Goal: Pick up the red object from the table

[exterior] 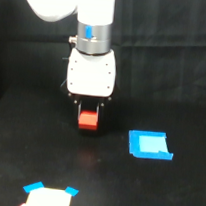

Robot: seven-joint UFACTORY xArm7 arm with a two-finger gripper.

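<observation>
The red object [88, 120] is a small red-orange block held between the dark fingers of my gripper [89, 115], just under the white gripper body [91, 72]. The fingers close against its two sides. A faint reddish reflection shows on the black table [47, 152] a little below the block, so the block appears to hang slightly above the surface.
A flat blue square [150, 145] lies on the table toward the exterior view's right of the gripper. A pale object with blue corners [48, 197] sits at the bottom edge. Black cloth forms the backdrop.
</observation>
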